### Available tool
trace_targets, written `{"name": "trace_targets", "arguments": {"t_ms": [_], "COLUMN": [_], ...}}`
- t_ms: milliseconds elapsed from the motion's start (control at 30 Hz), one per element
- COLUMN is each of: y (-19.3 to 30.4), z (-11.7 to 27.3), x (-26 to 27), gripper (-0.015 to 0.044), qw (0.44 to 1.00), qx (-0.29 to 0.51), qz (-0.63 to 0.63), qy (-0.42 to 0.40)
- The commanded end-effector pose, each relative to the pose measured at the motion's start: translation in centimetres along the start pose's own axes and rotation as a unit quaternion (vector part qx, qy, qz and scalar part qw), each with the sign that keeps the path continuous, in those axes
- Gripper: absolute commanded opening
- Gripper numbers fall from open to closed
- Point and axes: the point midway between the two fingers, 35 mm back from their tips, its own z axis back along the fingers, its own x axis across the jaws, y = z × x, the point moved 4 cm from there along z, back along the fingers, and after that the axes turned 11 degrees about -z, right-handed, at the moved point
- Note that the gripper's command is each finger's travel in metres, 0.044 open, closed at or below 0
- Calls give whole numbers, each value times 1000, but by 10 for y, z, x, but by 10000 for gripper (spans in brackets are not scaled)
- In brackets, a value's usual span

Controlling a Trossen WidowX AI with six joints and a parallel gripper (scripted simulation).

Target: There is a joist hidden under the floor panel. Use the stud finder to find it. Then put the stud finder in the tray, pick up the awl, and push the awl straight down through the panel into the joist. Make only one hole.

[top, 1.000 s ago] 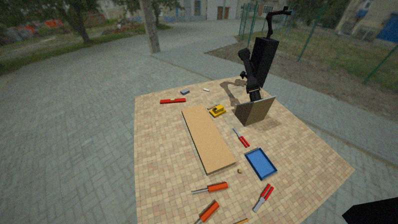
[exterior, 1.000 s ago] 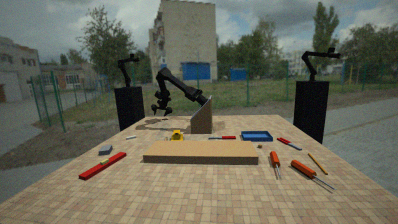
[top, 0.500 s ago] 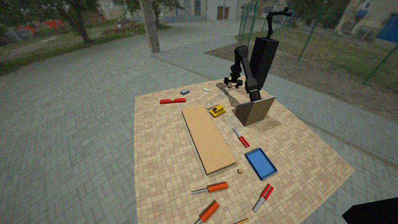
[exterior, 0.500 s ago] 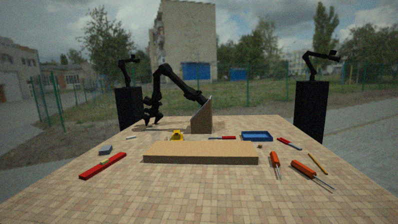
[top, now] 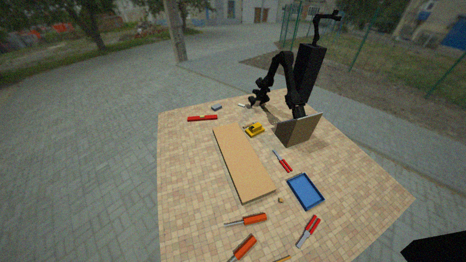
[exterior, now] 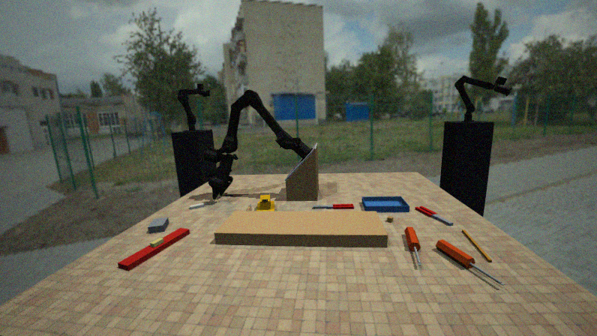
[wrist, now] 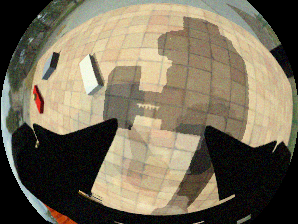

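The yellow stud finder (top: pixel 254 130) (exterior: pixel 265 204) stands on the table beside one end of the tan floor panel (top: pixel 242 162) (exterior: pixel 301 224). A small thin tool (top: pixel 249 125) (exterior: pixel 250 207), which looks like the awl, lies close by the stud finder, partly hidden. The blue tray (top: pixel 305 192) (exterior: pixel 385 203) is empty, near the panel's other end. My gripper (top: pixel 258 104) (exterior: pixel 221 193) (wrist: pixel 162 127) is open and empty, pointing down low over the table, on the arm's side of the stud finder and away from it. No joist or hole shows.
A white block (top: pixel 241 104) (wrist: pixel 91 75), a grey block (top: pixel 216 107) (wrist: pixel 50 66) and a red level (top: pixel 195 118) (wrist: pixel 38 100) lie near the gripper's side. A slanted board (top: pixel 298 130) stands before the arm's base. Pliers (top: pixel 285 165) and orange-handled screwdrivers (exterior: pixel 412 238) (exterior: pixel 455 253) lie around the tray end.
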Motion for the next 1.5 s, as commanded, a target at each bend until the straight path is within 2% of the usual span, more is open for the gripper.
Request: {"name": "trace_targets", "arguments": {"t_ms": [0, 167, 300, 633, 1167, 1467], "y": [40, 97, 143, 237, 243, 247], "z": [4, 24, 47, 112, 115, 102], "x": [41, 93, 121, 139, 135, 134], "gripper": [440, 440, 440, 440, 440, 440], "qw": [993, 955, 898, 671, 666, 666], "qx": [44, 88, 109, 104, 103, 104], "qz": [102, 274, 414, 715, 719, 719], "qy": [-26, -71, -106, -169, -170, -170]}}
